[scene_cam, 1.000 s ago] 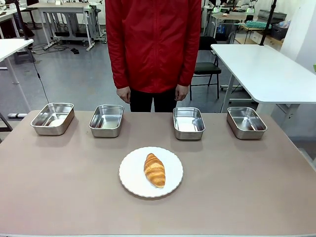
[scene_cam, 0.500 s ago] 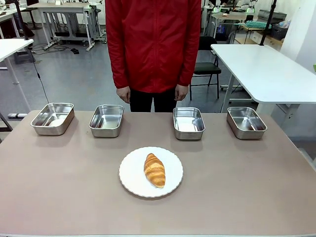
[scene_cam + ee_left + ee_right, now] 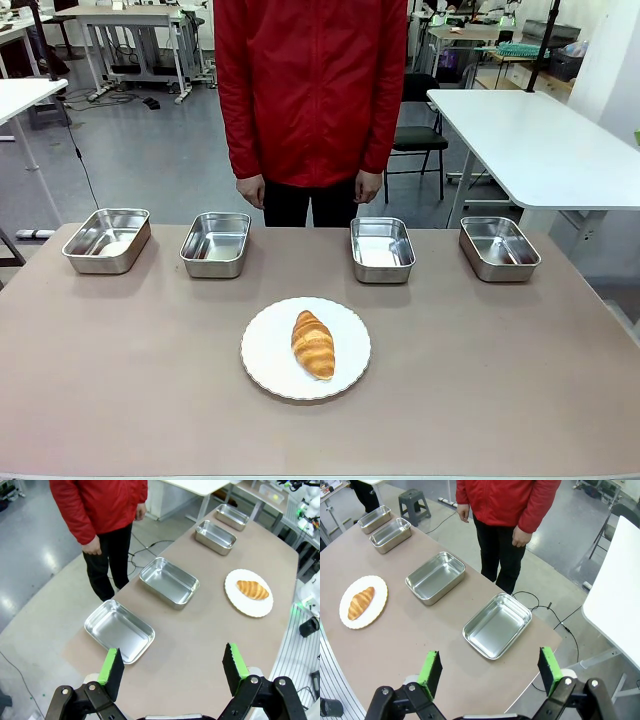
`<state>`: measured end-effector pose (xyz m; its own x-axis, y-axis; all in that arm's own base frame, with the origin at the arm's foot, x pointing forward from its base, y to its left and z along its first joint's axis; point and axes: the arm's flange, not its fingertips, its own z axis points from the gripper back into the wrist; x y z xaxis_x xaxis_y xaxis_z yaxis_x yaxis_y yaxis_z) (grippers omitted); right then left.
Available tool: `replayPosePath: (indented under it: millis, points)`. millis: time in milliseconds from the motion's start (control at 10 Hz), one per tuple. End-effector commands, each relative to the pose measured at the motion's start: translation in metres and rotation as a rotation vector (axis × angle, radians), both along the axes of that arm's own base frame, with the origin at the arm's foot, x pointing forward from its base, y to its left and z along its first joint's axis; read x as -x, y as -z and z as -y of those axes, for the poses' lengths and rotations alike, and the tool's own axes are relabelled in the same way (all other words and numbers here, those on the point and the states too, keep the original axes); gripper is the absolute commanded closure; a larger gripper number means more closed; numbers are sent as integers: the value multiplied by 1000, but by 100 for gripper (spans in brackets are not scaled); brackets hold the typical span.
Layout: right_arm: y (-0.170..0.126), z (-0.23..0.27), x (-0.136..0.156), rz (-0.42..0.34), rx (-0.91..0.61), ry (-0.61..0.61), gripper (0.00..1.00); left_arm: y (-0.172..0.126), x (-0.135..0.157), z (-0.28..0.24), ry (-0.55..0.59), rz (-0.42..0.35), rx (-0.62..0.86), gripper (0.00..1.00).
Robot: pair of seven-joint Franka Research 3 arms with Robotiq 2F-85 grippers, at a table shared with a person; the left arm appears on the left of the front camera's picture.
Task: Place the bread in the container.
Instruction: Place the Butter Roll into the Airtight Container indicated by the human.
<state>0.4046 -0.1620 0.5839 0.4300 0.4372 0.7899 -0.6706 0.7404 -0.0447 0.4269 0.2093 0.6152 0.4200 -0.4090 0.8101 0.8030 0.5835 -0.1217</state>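
Observation:
The golden-brown croissant point(image 3: 313, 344) lies on a round white plate point(image 3: 268, 352) in the middle of the table, also seen as the croissant point(image 3: 252, 589) and the croissant point(image 3: 361, 602) from the wrists. Four look-alike steel trays stand in a row at the far edge: tray point(image 3: 107, 240), tray point(image 3: 216, 244), tray point(image 3: 382, 249), tray point(image 3: 498, 248). All look empty. My left gripper point(image 3: 173, 667) hangs open high above the table's left end. My right gripper point(image 3: 490, 671) hangs open high above the right end. Neither holds anything.
A person in a red jacket point(image 3: 310, 90) stands at the far side behind the trays, hands point(image 3: 250, 190) hanging at the sides. White tables and chairs stand in the room beyond.

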Motion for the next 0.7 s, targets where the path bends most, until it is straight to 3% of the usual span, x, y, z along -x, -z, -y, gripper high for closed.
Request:
replayPosePath:
  millis: [0,600]
  points:
    - [-1,-1,0,7,-4,-4,0,-1,1,0,12,7,-2,0]
    - [-1,-1,0,7,-4,-4,0,-1,1,0,12,7,-2,0]
